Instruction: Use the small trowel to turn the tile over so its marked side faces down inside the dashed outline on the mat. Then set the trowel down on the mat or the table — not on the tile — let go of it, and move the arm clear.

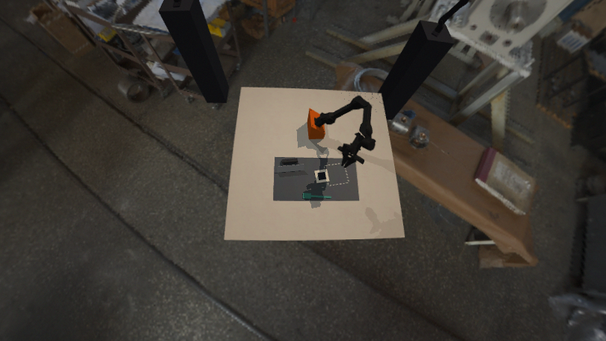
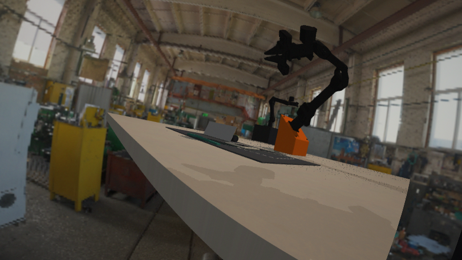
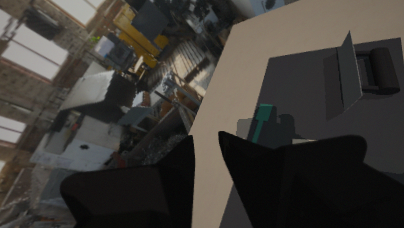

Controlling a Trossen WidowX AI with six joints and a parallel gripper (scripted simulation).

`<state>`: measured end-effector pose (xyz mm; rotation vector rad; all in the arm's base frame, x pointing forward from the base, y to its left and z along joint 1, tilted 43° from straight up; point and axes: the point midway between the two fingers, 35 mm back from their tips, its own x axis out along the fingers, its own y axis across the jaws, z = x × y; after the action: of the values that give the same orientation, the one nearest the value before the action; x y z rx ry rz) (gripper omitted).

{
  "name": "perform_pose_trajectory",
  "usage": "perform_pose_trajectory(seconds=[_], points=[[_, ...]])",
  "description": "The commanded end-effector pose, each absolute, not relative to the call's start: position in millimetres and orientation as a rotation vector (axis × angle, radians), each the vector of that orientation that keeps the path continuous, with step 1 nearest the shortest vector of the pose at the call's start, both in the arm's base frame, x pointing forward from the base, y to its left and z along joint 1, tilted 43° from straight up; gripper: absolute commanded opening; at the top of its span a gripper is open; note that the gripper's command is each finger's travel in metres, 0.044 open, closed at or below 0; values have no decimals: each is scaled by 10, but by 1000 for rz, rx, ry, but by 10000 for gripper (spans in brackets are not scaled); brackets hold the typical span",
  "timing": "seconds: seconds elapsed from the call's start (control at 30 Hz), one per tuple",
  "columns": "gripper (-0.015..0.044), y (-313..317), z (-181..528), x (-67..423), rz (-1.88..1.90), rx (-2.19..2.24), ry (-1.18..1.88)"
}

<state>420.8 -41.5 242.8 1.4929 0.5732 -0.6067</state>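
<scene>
a: how is the pincer (image 1: 352,160) sitting?

b: it's hanging high above the desk (image 1: 262,212), fingers pulled in to a narrow slit with nothing between them. from above it's hovering over the 1 o'clock corner of the dark mat (image 1: 288,192), near the dashed outline (image 1: 346,177).

a: and what's lying closest under it?

b: the tile (image 1: 322,176). it's lying flat on the mat with its marked side facing up, a dark square in a pale border. it's sitting at the 9 o'clock end of the dashed outline, overlapping that edge. i cannot tell how much of it is lying inside.

a: where's the trowel (image 1: 316,196)?

b: the grey one with the dark handle is lying at the mat's 10 o'clock corner, apart from the tile. the wrist view is catching it well past the fingertips.

a: anything else on the mat?

b: a teal tool is lying at 6 o'clock from the tile, close to the mat's near edge.

a: and the arm itself?

b: it's rising from an orange base (image 1: 316,128) at 12 o'clock of the mat, bending over and reaching back down.
</scene>
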Motion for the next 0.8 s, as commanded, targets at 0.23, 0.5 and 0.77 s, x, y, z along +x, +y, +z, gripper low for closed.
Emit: perform_pose_trajectory(seconds=[0.23,0.5,0.77], points=[[100,-742,1285,4114,-755,1434,862],[100,-906,361,3791,-809,1401,1150],[100,-929,-415,3281,-798,1435,1435]])
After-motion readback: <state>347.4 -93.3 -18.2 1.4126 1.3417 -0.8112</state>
